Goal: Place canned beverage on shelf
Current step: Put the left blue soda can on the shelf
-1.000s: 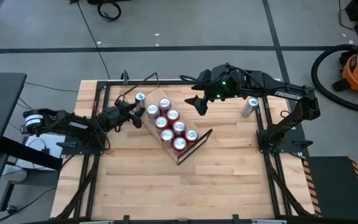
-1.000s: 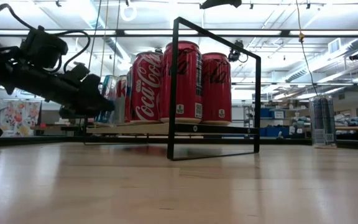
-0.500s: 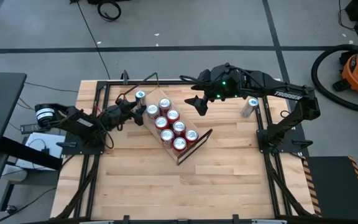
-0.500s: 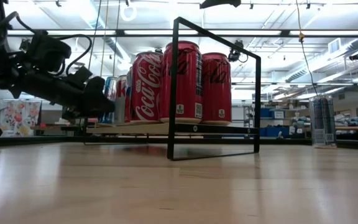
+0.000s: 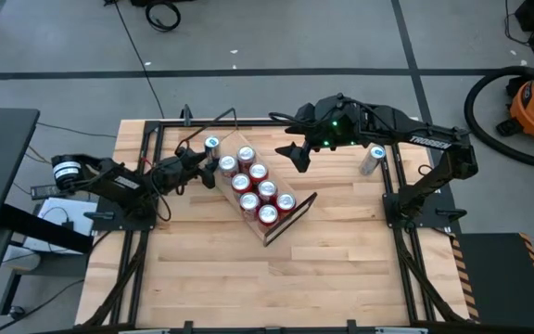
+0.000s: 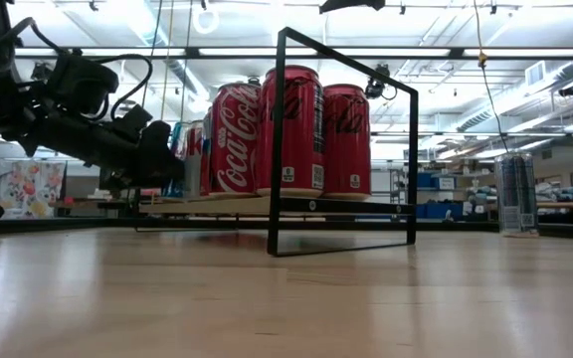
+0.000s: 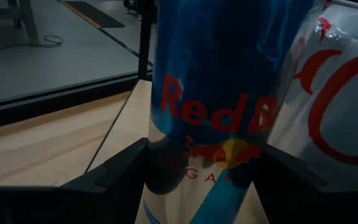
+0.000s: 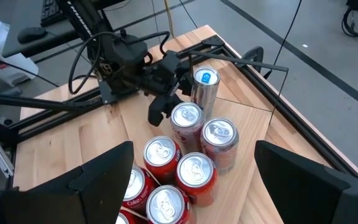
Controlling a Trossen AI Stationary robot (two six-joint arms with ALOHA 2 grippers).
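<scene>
The left tool [image 5: 197, 160] has its two fingers either side of a slim blue can [image 5: 212, 145] at the far end of the shelf [image 5: 297, 210], just beside a silver can with red lettering [image 5: 228, 166]; the left wrist view shows the fingers flanking the can's lower body, apparently pinching it. Whether the can already stands on the plank or just off its end cannot be told. The right tool [image 8: 185, 186] hangs spread above the shelf's far side, holding nothing; a second slim can [image 5: 373, 160] stands well apart from the shelf on the tabletop [image 5: 341, 278]. Risks, as judged: letting go while the can is tilted or half over the plank's edge would topple it; a sideways withdrawal could drag it against its silver neighbour and disturb the packed rows.
</scene>
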